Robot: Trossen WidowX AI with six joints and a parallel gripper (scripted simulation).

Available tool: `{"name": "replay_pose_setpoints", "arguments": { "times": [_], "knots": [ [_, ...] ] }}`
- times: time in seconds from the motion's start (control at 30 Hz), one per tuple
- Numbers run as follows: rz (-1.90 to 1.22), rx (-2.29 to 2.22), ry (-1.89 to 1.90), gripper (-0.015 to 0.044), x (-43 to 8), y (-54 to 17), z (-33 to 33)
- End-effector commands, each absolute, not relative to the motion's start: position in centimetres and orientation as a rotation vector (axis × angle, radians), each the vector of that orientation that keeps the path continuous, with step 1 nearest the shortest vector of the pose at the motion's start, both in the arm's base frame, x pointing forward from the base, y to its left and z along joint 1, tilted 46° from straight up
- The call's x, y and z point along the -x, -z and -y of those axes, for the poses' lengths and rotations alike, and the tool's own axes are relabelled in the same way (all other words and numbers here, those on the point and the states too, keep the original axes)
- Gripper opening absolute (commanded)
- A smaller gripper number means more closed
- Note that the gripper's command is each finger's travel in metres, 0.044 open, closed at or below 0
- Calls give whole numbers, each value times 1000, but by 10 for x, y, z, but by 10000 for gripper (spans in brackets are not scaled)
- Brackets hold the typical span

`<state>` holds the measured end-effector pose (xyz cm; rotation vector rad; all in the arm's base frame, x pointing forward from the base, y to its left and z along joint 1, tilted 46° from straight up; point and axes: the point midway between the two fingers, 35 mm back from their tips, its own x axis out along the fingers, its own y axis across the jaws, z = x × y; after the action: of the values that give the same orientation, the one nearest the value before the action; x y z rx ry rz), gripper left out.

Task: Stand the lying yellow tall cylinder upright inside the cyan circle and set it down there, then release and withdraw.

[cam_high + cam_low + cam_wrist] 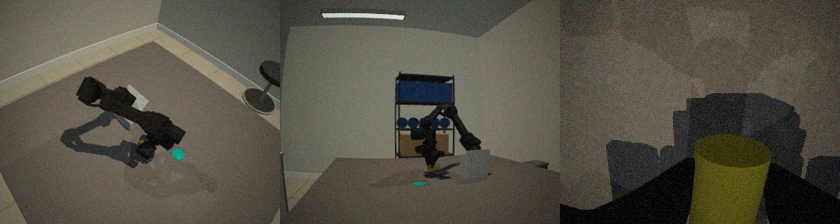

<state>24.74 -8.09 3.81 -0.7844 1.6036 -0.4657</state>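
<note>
One gripper (728, 210) is clamping the yellow tall cylinder (728, 191), partly closed around it.
Both dark fingers are pressing its sides in the wrist view, its lower end running off the frame. From above, the arm (135, 115) is hiding all but a yellow sliver (141, 140). The cyan circle (178, 154) is lying just beside it on the mat, apart from it. Beyond, shelving (424, 115) is showing no readable labels.

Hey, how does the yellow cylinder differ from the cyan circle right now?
The yellow cylinder is a solid tall shape; the cyan circle is a flat mark on the table. The cylinder is clamped between the fingers of the gripper; the circle lies bare, with nothing on it. The cylinder sits under the arm, beside the circle, not inside it. Both are brightly coloured and round in outline.
</note>
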Motion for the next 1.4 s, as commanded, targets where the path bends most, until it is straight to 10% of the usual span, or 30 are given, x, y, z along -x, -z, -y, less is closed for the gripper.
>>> {"name": "replay_pose_setpoints", "arguments": {
  "times": [0.0,1.37],
  "knots": [
    [-1590,772,465,105,-251,-48,71],
    [-1704,1068,157,105,-293,-72,-5]
  ]
}}
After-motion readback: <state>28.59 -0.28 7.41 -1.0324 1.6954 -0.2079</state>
